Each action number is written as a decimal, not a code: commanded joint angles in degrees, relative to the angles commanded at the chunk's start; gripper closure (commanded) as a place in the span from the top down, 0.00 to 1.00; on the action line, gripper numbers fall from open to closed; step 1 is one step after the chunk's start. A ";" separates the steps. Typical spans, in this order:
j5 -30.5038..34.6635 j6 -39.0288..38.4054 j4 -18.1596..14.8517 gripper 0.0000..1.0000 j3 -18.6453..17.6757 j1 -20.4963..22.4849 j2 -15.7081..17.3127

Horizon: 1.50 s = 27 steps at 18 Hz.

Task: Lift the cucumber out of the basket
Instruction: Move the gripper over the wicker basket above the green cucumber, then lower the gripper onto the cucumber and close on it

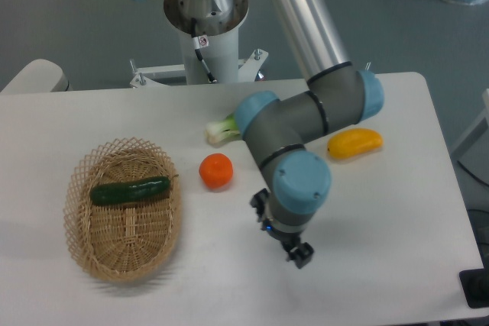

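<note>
Stage: we judge nothing done yet | cucumber [131,190] lies across the basket [82,253], far left on the tabletop [397,265] | pincer [294,250] hovers well apart, right of it, carrying nothing; whether it's spread, we can't tell | reach, grasp and lift all remain

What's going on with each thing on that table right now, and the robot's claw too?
cucumber: lying across the basket, untouched.
basket: on the table, holding only the cucumber.
orange: loose on the table.
yellow mango: loose on the table.
bok choy: partly hidden by the arm.
gripper: empty, away from the basket; jaws unclear.
</note>
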 joint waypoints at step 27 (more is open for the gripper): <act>0.35 -12.57 15.73 0.81 -23.74 -17.58 8.62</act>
